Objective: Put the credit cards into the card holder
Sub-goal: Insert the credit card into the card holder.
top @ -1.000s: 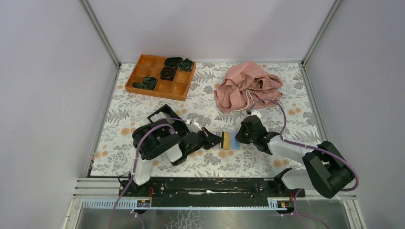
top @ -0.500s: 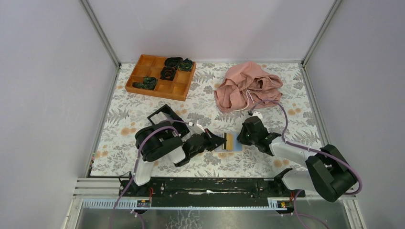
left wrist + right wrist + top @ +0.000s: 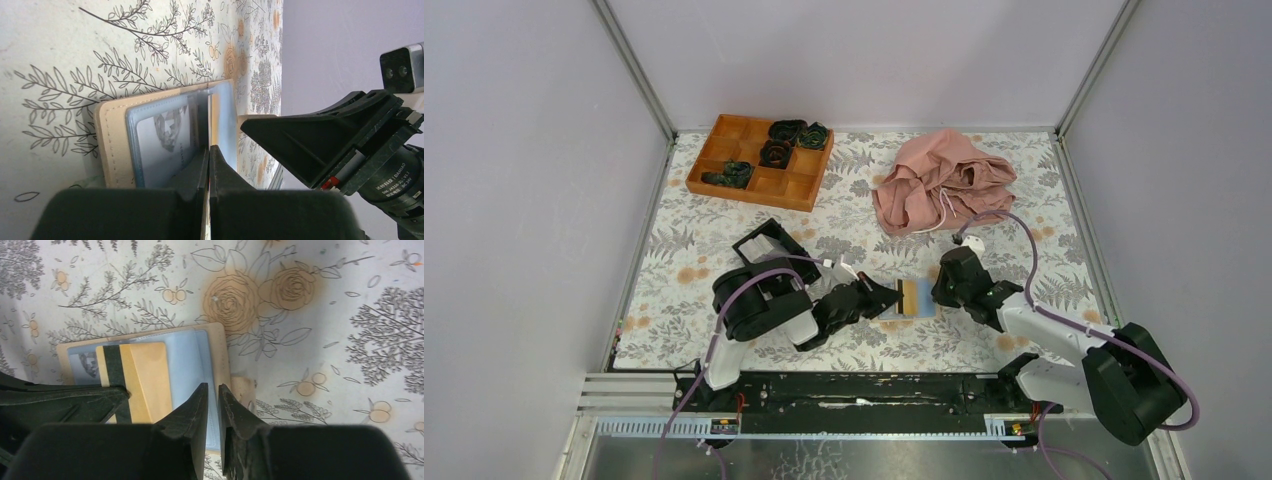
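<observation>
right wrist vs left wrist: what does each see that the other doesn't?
Only right wrist: the face of the gold card with its black stripe, lying across the card holder, and the right gripper with its jaws slightly apart. Only left wrist: that card edge-on, pinched in the shut left gripper. Both: the open tan holder, the portrait card in its clear sleeve, the floral tablecloth.

The left end effector [image 3: 207, 161] pinched a credit card [image 3: 214, 120] edge-on over the open card holder [image 3: 112, 145] on the floral table [image 3: 75, 45], with the right end effector [image 3: 251, 129] at 3 o'clock.
</observation>
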Available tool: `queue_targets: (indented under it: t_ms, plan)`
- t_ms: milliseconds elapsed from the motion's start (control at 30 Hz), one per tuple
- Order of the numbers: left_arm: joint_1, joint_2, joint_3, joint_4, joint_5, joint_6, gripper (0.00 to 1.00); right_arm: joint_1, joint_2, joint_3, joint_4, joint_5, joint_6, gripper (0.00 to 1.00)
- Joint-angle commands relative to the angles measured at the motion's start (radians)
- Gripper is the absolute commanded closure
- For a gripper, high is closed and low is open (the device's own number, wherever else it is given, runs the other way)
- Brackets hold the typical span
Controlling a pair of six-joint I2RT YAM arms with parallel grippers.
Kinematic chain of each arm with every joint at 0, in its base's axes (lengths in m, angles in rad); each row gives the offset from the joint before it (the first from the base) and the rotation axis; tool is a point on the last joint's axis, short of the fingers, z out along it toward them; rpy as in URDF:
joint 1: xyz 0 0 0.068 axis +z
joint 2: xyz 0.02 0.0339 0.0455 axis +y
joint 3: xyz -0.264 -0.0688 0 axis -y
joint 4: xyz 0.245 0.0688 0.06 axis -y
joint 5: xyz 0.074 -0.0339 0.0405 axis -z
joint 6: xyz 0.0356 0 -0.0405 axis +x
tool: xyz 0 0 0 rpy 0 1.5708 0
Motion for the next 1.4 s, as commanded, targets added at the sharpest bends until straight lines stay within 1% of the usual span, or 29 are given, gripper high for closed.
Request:
queue_targets:
  t_ms: [0, 267, 500, 567, 700, 767, 967, 1200, 1367]
  plan:
    - [-0.019, 0.008, 0.019, -0.081, -0.057, 0.018, 1.00, 0.000, -0.029, 0.005, -0.063, 0.089, -0.015, 0.79]
    - [-0.048, -0.033, 0.048, -0.224, -0.095, 0.041, 1.00, -0.001, 0.008, 0.018, -0.095, 0.102, 0.014, 0.79]
    - [-0.087, -0.041, 0.087, -0.345, -0.117, 0.059, 1.00, -0.001, 0.005, 0.013, -0.102, 0.092, 0.040, 0.78]
    - [-0.098, -0.035, 0.096, -0.370, -0.122, 0.061, 0.96, -0.001, 0.003, 0.010, -0.099, 0.080, 0.047, 0.78]
    - [-0.126, -0.025, 0.118, -0.430, -0.126, 0.071, 0.83, 0.000, -0.004, 0.004, -0.086, 0.049, 0.062, 0.79]
    - [-0.136, -0.020, 0.131, -0.454, -0.130, 0.076, 0.79, -0.001, -0.004, 0.001, -0.082, 0.041, 0.069, 0.79]
    - [-0.166, -0.010, 0.171, -0.525, -0.145, 0.084, 0.71, -0.001, -0.016, -0.017, -0.072, 0.024, 0.082, 0.79]
    - [-0.197, -0.010, 0.230, -0.662, -0.175, 0.106, 0.63, -0.001, -0.035, -0.032, -0.069, 0.012, 0.091, 0.79]
    - [-0.205, -0.001, 0.271, -0.737, -0.162, 0.137, 0.59, -0.001, -0.036, -0.032, -0.058, -0.001, 0.096, 0.80]
